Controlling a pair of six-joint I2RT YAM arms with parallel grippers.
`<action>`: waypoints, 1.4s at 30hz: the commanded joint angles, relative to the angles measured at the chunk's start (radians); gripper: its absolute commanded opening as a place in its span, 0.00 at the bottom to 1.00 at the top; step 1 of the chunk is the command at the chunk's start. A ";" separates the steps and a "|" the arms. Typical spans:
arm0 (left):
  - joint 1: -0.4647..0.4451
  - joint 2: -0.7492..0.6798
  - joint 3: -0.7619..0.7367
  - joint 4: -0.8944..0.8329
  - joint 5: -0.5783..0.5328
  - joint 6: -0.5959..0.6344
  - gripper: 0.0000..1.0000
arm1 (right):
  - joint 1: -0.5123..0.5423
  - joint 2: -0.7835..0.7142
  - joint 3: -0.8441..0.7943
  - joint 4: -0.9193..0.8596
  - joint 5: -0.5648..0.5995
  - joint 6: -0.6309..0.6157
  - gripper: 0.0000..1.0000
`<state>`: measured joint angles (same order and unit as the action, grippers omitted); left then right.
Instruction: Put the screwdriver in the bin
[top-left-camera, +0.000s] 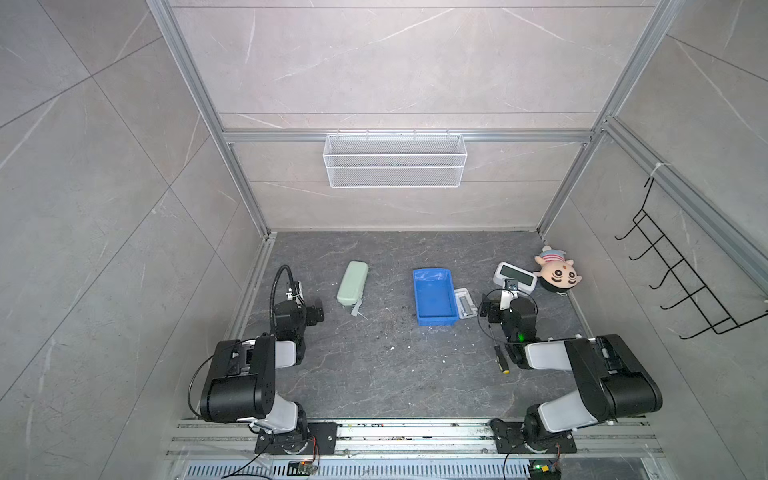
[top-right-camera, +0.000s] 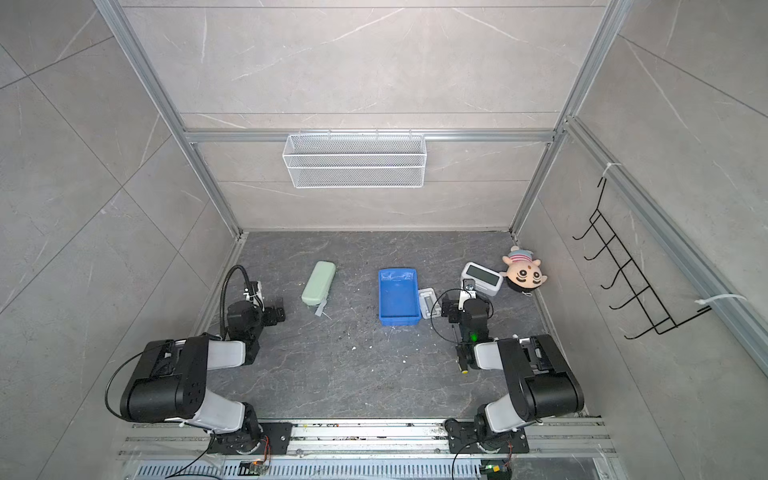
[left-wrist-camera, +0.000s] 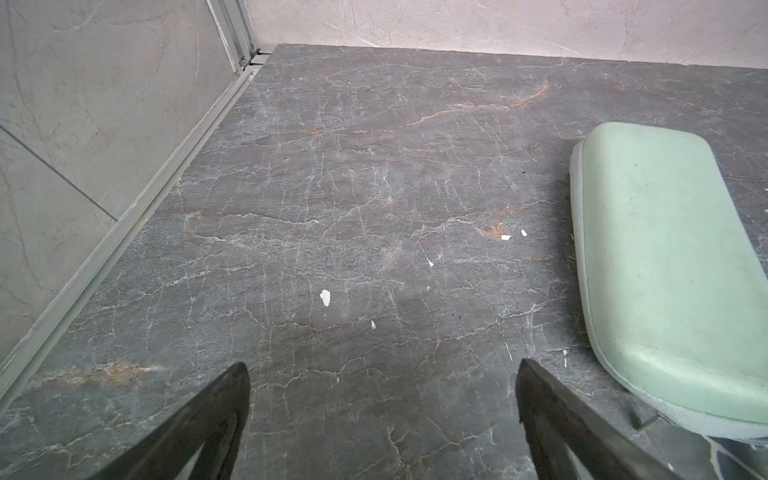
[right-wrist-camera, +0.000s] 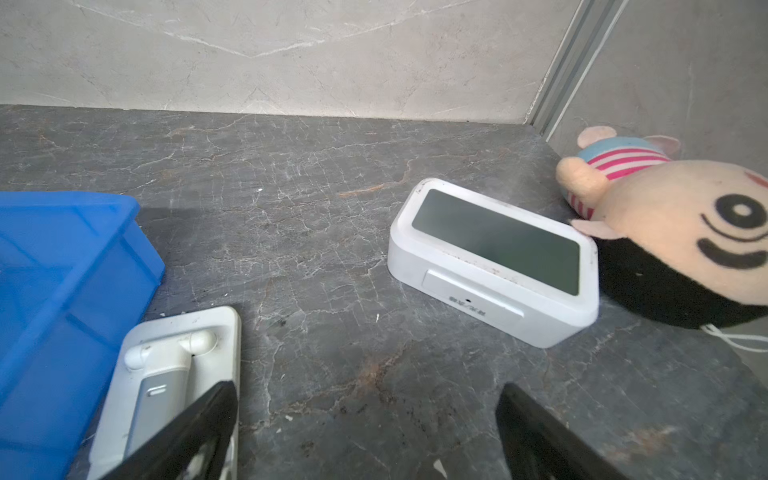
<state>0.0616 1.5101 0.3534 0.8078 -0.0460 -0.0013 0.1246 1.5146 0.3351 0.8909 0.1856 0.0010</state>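
Observation:
The screwdriver (top-left-camera: 501, 358) (top-right-camera: 461, 360) lies flat on the dark floor in both top views, close against my right arm, yellow butt end toward the front. Neither wrist view shows it. The blue bin (top-left-camera: 434, 297) (top-right-camera: 398, 297) (right-wrist-camera: 62, 270) stands empty near the middle, left of my right gripper. The right gripper (top-left-camera: 490, 308) (right-wrist-camera: 368, 388) is open over bare floor, farther back than the screwdriver, with nothing between its fingers. The left gripper (top-left-camera: 313, 311) (left-wrist-camera: 382, 365) is also open and empty, far left of the bin.
A pale green case (top-left-camera: 352, 283) (left-wrist-camera: 665, 270) lies right of the left gripper. A small white plastic stand (top-left-camera: 465, 303) (right-wrist-camera: 174, 374) touches the bin's right side. A white clock (top-left-camera: 515, 276) (right-wrist-camera: 494, 257) and a plush doll (top-left-camera: 557, 272) sit back right. A wire basket (top-left-camera: 395, 160) hangs on the back wall.

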 joint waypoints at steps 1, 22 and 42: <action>0.002 -0.008 0.014 0.025 0.008 -0.009 1.00 | -0.002 0.002 0.019 -0.002 -0.009 0.007 0.99; 0.002 -0.009 0.013 0.024 0.009 -0.009 1.00 | -0.002 0.002 0.019 -0.003 -0.010 0.007 0.99; -0.173 -0.306 0.012 -0.207 -0.134 0.102 1.00 | -0.002 -0.196 -0.016 -0.119 -0.044 0.006 0.99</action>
<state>-0.0635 1.2816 0.3363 0.6838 -0.1204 0.0437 0.1246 1.3991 0.3229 0.8566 0.1661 0.0010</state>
